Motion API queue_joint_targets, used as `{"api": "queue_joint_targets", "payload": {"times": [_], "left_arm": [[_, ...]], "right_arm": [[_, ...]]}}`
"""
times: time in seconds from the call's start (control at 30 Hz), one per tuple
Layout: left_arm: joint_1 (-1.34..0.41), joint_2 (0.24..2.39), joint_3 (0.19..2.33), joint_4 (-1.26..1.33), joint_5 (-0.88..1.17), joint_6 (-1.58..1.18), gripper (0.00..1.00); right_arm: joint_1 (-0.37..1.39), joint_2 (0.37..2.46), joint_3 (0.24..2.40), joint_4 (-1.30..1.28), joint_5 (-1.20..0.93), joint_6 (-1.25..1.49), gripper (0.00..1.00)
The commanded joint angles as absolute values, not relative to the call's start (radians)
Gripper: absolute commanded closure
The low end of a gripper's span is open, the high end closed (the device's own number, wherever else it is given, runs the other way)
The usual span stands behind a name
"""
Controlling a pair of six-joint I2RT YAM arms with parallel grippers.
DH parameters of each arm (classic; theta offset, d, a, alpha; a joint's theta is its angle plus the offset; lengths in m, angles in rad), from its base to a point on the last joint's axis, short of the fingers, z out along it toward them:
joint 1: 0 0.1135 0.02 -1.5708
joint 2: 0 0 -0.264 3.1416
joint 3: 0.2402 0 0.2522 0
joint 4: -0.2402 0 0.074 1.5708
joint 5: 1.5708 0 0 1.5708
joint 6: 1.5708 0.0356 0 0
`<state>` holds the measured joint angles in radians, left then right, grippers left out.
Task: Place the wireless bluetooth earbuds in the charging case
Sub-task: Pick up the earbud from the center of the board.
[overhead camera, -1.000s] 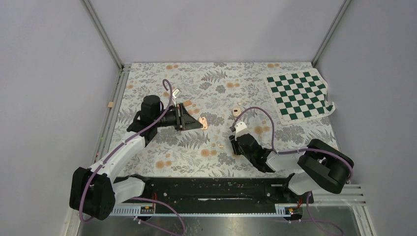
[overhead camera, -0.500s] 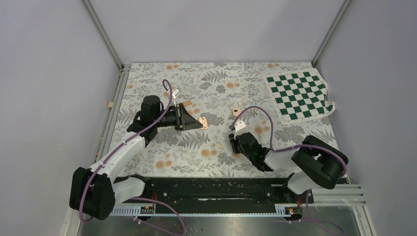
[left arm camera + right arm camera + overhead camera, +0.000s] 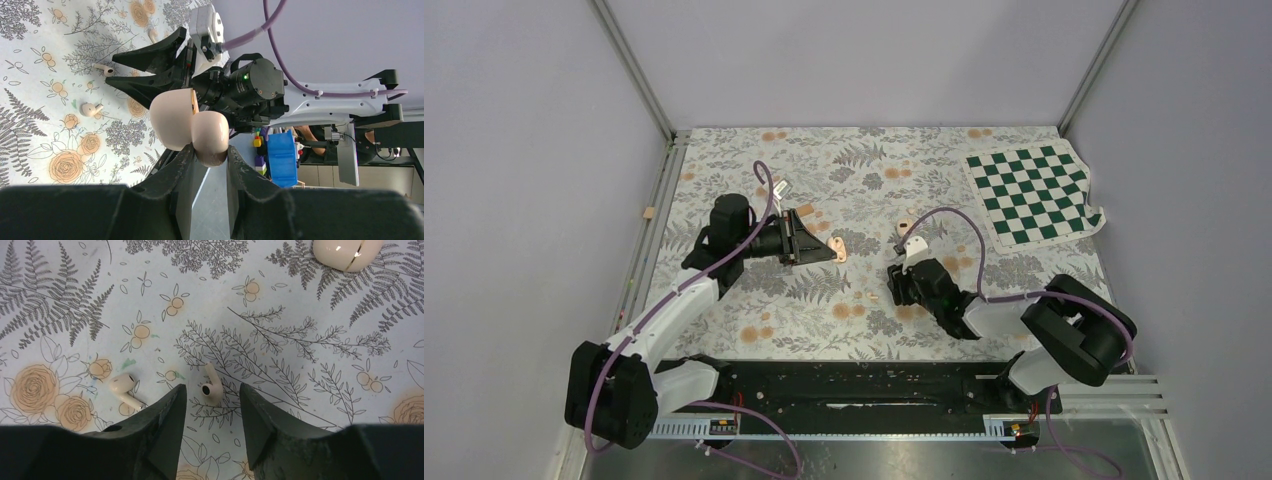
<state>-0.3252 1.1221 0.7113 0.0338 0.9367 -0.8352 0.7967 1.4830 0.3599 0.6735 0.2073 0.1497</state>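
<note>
Forward slides the right gripper (image 3: 211,400), jaws apart over one earbud (image 3: 210,384); left gripper (image 3: 209,159) clamps the open case (image 3: 187,125). Pickup step: next, close squarely on it.

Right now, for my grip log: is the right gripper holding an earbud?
No: one earbud lies on the table between its open jaws, the other beside them.

I hold the left arm (image 3: 686,296) stretched forward, the left pincer (image 3: 209,151) clamped on the charging case (image 3: 172,120). The right pincer (image 3: 212,392) points downward, jaws apart.
</note>
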Motion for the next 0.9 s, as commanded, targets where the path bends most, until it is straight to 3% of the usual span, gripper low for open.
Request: {"api": "queue_joint_targets", "payload": {"times": [0.0, 0.87], "left_arm": [[-0.319, 1.084, 0.715, 0.097, 0.936, -0.836, 1.0], [-0.318, 1.066, 0.716, 0.09, 0.936, -0.839, 1.0]], "right_arm": [[0.769, 1.463, 0.428, 0.617, 0.126, 0.186, 0.48], [0.76, 1.503, 0.457, 0.538, 0.12, 0.269, 0.45]]}}
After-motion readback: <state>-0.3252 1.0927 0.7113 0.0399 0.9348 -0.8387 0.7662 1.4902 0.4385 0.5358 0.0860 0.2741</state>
